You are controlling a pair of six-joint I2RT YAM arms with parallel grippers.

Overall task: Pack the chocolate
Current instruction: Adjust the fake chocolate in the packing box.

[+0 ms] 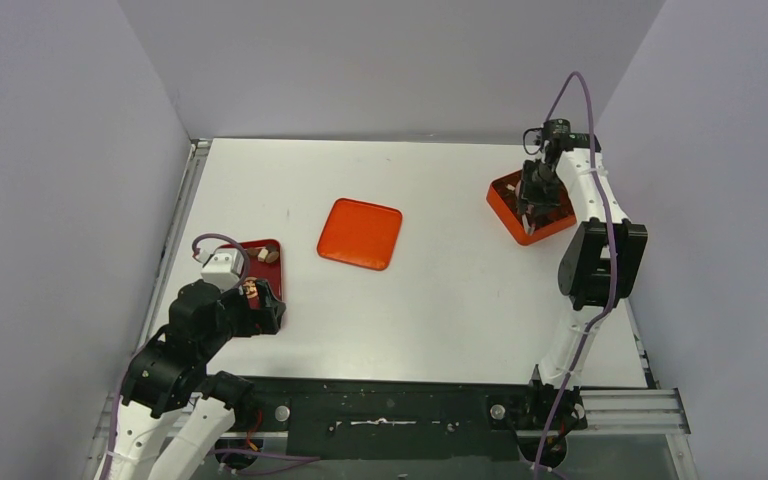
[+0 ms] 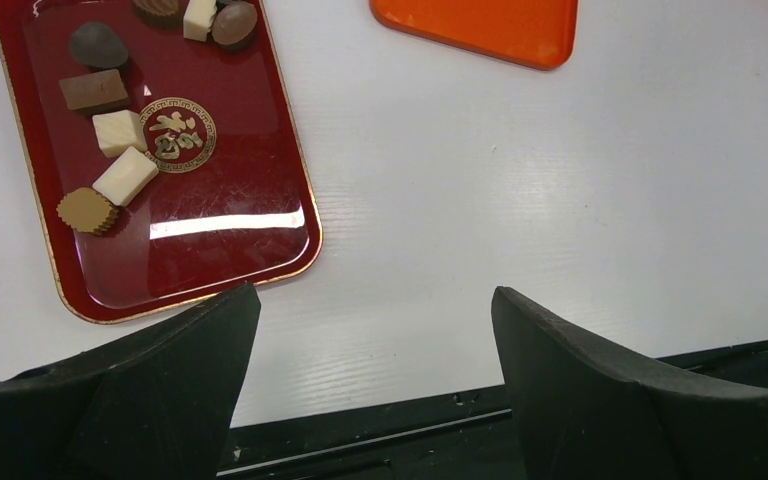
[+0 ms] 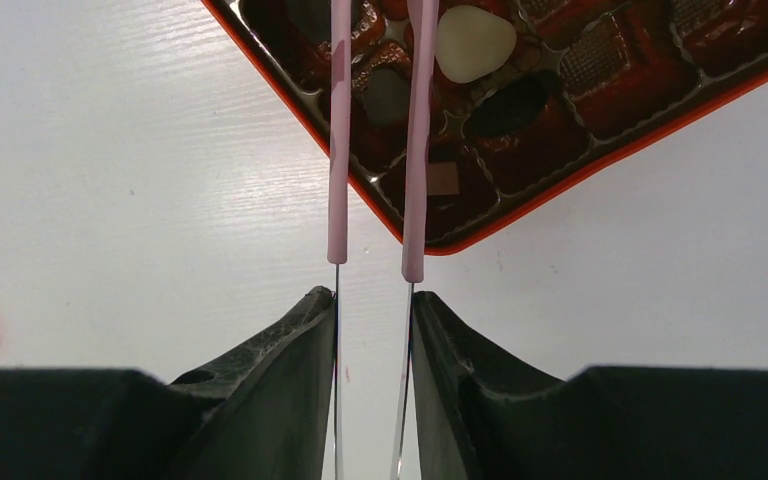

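Several chocolates lie on a dark red tray (image 2: 210, 230), some dark brown (image 2: 98, 45) and some cream (image 2: 125, 177). The tray also shows in the top view (image 1: 272, 250). My left gripper (image 2: 375, 292) is open and empty, near the table's front edge just right of the tray; in the top view it (image 1: 257, 308) is at the tray's near end. My right gripper (image 3: 373, 296) is shut on pink tongs (image 3: 338, 150), whose arms reach over the orange compartment box (image 3: 560, 185). The box holds a cream chocolate (image 3: 473, 42) and dark ones (image 3: 508, 105). The tong tips are out of view.
The flat orange lid (image 1: 360, 233) lies in the middle of the table, between tray and box (image 1: 508, 215); its edge shows in the left wrist view (image 2: 475, 25). Grey walls close in left, right and back. A black rail (image 1: 390, 405) runs along the near edge.
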